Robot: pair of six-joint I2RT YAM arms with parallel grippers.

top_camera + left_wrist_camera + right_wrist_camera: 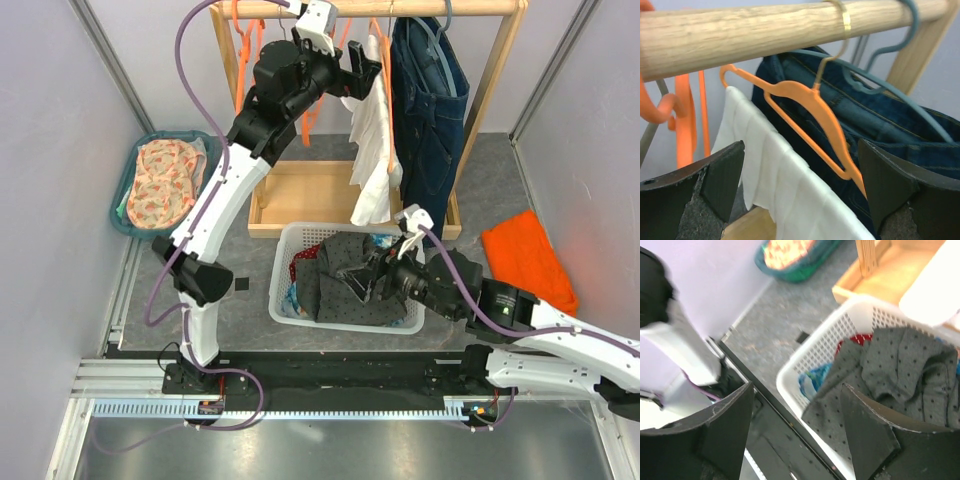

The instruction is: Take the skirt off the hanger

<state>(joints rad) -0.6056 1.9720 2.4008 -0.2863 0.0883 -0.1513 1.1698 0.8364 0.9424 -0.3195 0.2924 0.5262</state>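
A white skirt [375, 150] hangs from an orange hanger [380, 30] on the wooden rail [480, 8] of the rack. My left gripper [365, 62] is open, up at the rail beside the skirt's top. In the left wrist view the skirt [790, 185] and the hanger [810, 100] lie between my left gripper's [801, 150] spread fingers, untouched. My right gripper [365, 278] is open and empty, low over the white basket [285, 265]; in its wrist view it [796, 390] is above the basket's near rim [805, 365].
Dark jeans [430, 110] hang on a teal hanger right of the skirt. A grey dotted garment [345, 275] drapes over the white basket. The rack has a wooden tray base [300, 195]. A teal basket [130, 190] sits at the left, an orange cloth [525, 255] at the right.
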